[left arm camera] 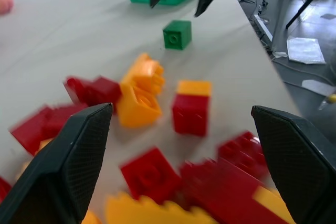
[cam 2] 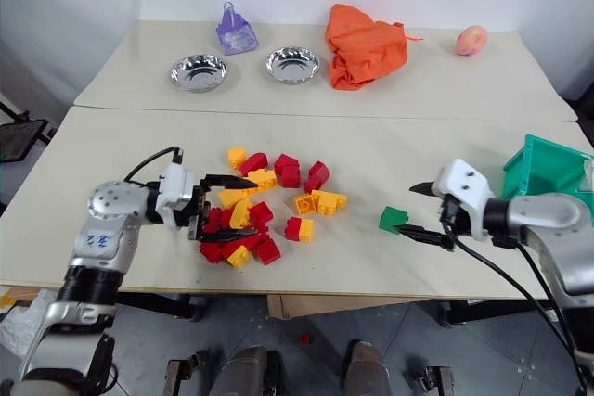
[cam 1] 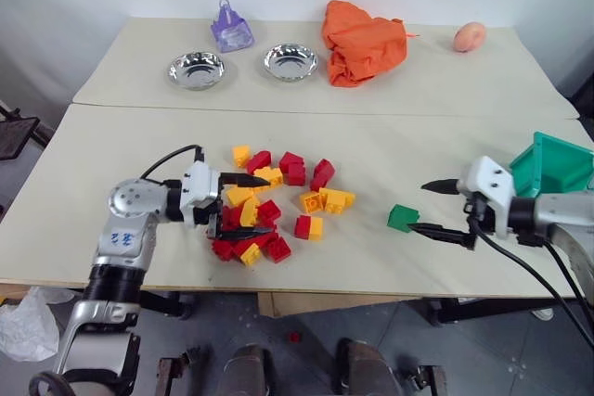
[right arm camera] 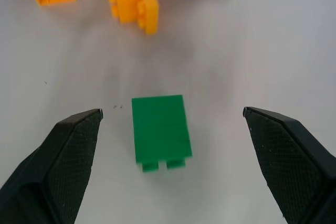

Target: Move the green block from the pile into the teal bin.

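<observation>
The right gripper [cam 1: 436, 208] was spread wide, the green block [cam 1: 403, 218] just ahead of its tips; the left gripper [cam 1: 256, 203] gaped over the pile [cam 1: 274, 201].

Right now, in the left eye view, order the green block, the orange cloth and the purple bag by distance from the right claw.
1. Green block, just left of the right claw.
2. Orange cloth, back table.
3. Purple bag, far back left.

The teal bin [cam 1: 553, 166] was cut off by the picture's right edge. The left hand [cam 1: 249, 203] hid part of the pile [cam 1: 278, 201]. Nearest bricks in the left wrist view were blurred.
</observation>
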